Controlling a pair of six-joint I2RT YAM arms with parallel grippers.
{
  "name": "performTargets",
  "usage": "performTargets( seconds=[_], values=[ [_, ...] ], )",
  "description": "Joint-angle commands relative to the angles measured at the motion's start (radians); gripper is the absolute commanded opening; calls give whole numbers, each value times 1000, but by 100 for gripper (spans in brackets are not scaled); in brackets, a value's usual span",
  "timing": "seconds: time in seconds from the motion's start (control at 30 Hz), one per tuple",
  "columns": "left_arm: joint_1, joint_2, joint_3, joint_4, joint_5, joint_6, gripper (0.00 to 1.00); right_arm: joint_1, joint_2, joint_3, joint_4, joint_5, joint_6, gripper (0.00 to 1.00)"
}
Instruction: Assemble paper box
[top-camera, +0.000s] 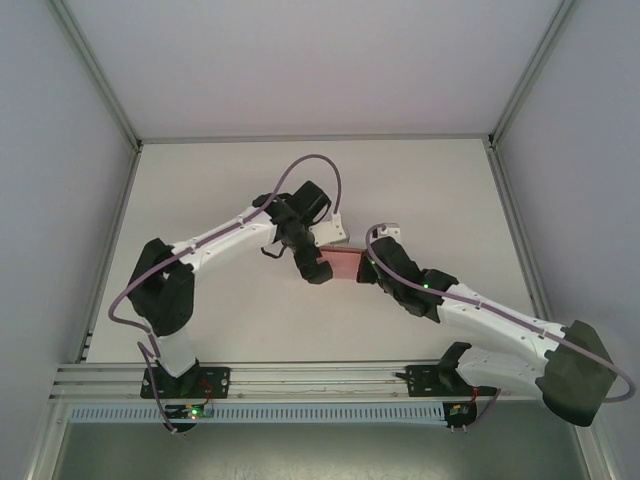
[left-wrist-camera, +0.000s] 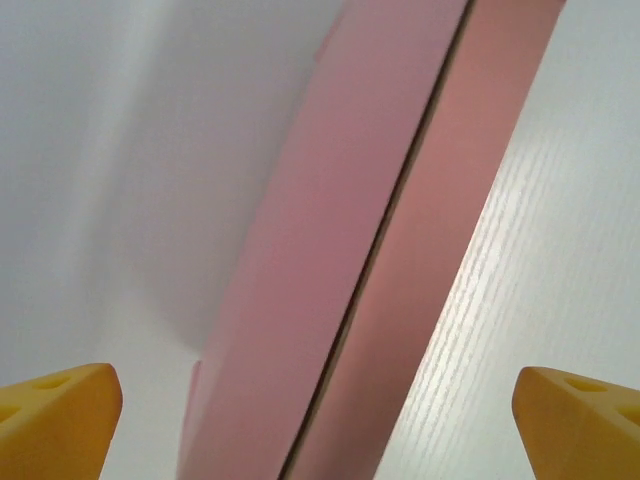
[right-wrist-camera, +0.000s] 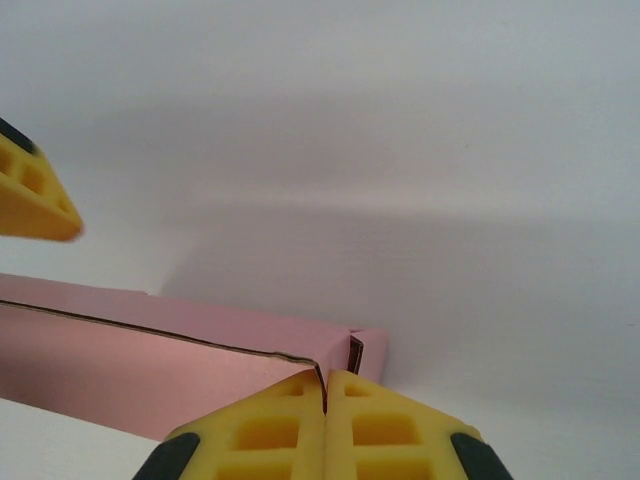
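The paper box is pinched at one corner by the right gripper. The left gripper is spread around it. Creasing is risked if the card is pulled.

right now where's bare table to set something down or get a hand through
Bare table runs along the far edge behind both arms, and in the near middle between the two bases, in front of the paper box. It is crowded at centre, where the left gripper and right gripper close in on the box from either side.
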Motion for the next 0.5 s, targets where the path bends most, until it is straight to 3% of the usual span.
performTargets(
  seconds=[0.0,0.23,0.4,0.47],
  values=[
    [13,-78,-5,46,-95,-109,100,10,48,65,-70,84,40,0],
    [27,-152,-84,33,-287,-211,98,-5,124,128,-102,53,46,0],
    [47,-141,-113,44,-329,-284,62,-15,151,148,-102,13,30,0],
    [59,-125,-88,41,-318,-325,40,-17,161,154,-103,3,26,0]
  ],
)
